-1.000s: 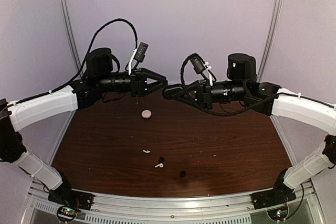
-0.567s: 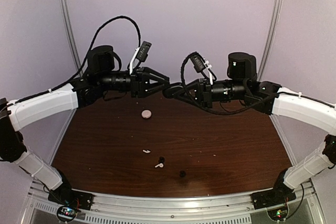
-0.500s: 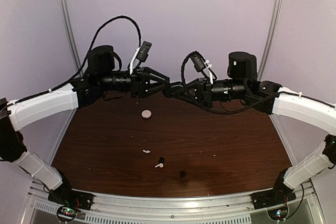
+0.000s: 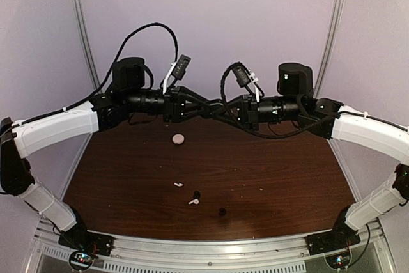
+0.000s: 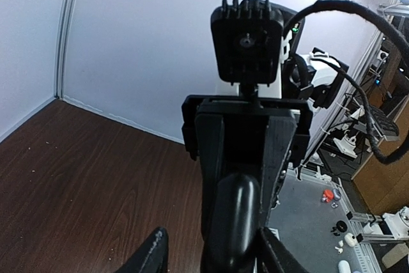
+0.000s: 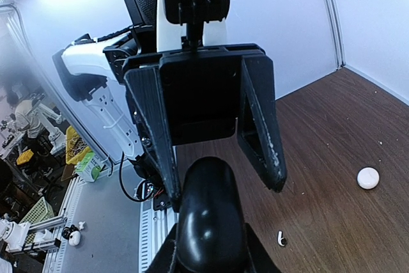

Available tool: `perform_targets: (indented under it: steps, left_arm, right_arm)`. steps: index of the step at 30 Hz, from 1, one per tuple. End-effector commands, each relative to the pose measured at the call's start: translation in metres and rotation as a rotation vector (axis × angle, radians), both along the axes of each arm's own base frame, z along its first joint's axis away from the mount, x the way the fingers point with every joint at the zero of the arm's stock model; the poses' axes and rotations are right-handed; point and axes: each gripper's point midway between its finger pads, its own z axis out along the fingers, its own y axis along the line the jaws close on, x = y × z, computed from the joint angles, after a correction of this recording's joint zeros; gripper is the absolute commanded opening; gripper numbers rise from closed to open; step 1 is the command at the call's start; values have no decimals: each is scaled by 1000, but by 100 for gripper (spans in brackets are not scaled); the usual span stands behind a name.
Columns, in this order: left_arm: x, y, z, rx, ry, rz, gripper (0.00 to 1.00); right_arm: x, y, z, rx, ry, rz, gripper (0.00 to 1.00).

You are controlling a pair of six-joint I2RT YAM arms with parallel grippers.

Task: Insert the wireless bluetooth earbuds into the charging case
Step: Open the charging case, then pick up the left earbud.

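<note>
- Table [image 4: 268, 164]: dark brown wood, with small items lying loose towards its near edge.
- Left arm [image 4: 57, 126] and right arm [image 4: 370, 129]: both raised above the far half of the table and reaching inward, so the tools meet nose to nose mid-air at centre.
- Left gripper [image 5: 212, 252]: fingers spread wide, one on either side of the right tool's tip. They are not pressing on anything, and I can't tell whether they touch it.
- Right gripper [image 6: 209, 254]: pinching the charging case [image 6: 208, 212]. The case is glossy black and oval, sticks out forward past the fingertips, and is held up in the air between the left tool's spread fingers.
- Pink round case [image 4: 177, 139]: flat on the table below the meeting point, left of centre.
- White stemmed earbuds [image 4: 178, 185]: one lies alone, and the second [image 4: 193, 201] is just nearer the front edge.
- Black earbuds [image 4: 197, 194]: one sits right beside the second white bud, and the other [image 4: 222, 211] is a little to the right, close to the front edge. Both are on the table, well apart from the held case.
</note>
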Motion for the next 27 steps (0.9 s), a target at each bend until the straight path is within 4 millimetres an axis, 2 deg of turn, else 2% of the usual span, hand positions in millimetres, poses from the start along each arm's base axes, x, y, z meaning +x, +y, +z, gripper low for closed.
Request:
perform_targets:
  steps: [1, 13, 19, 23, 27]
  left_arm:
    - [14, 1, 15, -38, 9, 47, 46]
    - [24, 8, 22, -82, 40, 77, 43]
    - [19, 10, 25, -86, -5, 66, 45]
    - [15, 23, 37, -130, -50, 85, 52]
    - [23, 42, 44, -163, -67, 157, 55]
  right_arm:
    - [-8, 2, 17, 34, -49, 27, 0]
    - [-14, 1, 20, 25, -82, 36, 0]
    - [-12, -1, 20, 23, -90, 21, 0]
    - [-10, -5, 14, 16, -89, -3, 0]
    - [-10, -11, 14, 26, -72, -14, 0]
